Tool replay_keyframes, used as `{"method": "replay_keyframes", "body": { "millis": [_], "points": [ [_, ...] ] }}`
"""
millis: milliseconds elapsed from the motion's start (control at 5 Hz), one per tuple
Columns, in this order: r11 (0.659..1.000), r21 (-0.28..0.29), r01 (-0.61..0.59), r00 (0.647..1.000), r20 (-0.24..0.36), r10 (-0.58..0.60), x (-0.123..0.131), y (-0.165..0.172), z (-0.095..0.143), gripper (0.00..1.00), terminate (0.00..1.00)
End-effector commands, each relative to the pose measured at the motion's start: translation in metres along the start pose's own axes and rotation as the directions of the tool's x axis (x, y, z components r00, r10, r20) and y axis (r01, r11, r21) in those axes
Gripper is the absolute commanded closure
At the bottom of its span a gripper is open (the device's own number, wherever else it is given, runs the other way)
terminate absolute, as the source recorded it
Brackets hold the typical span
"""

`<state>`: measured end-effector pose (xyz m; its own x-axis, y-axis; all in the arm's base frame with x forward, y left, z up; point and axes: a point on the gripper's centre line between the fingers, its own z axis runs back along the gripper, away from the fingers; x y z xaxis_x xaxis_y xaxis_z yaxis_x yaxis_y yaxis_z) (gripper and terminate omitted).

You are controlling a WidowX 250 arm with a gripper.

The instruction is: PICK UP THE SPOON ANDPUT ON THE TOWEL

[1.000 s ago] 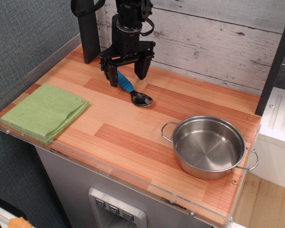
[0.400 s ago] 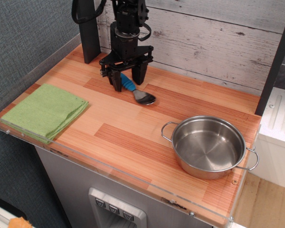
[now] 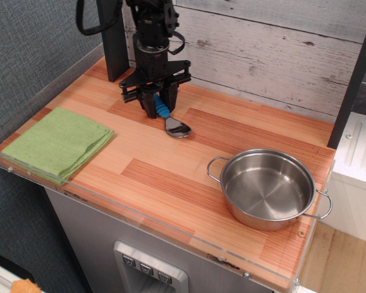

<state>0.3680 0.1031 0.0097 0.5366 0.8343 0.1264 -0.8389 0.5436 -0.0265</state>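
Gripper: your black gripper (image 3: 160, 105) points straight down at the back of the wooden table (image 3: 171, 177), tips low, at or just above the surface.
Jaws: you have them clenched on the spoon (image 3: 169, 118); both dark fingers (image 3: 150, 105) press the blue handle from either side.
Spoon: blue handle sits between your jaws, only a short bit of blue shows below the tips. Silver bowl sticks out toward the front-right of the jaws, just beside them, on or barely off the wood; can't tell which.
Towel: green folded towel (image 3: 56, 144) lies flat, well apart from your jaws, to the front-left of them near the table's left edge. Nothing on it.
Pot: steel pot (image 3: 268, 189) stands upright well to the front-right of your jaws, far side from the towel. Two handles show.
Behind jaws: dark post (image 3: 113, 39) just back-left of your gripper, plank wall (image 3: 268, 55) directly behind.
Edge guard: clear plastic rim (image 3: 140, 217) along the table front, far from your jaws.
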Motion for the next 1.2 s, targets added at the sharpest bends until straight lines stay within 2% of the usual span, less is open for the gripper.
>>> {"method": "replay_keyframes", "body": {
  "millis": [0,200,400,600,800,1000],
  "points": [
    [0.995,0.012,0.103,0.994,0.027,-0.104,0.01,0.029,0.042,1.0,0.0],
    [0.972,0.081,0.221,0.974,0.031,-0.224,0.013,0.042,0.056,1.0,0.0],
    [0.916,0.159,0.368,0.923,0.055,-0.381,0.014,0.053,0.059,1.0,0.0],
    [0.841,0.19,0.506,0.853,0.034,-0.521,0.021,0.081,0.056,1.0,0.0],
    [0.826,0.169,0.537,0.839,-0.008,-0.544,0.028,0.107,0.052,1.0,0.0],
    [0.806,0.188,0.561,0.821,-0.006,-0.57,0.034,0.131,0.048,1.0,0.0]
  ]
}}
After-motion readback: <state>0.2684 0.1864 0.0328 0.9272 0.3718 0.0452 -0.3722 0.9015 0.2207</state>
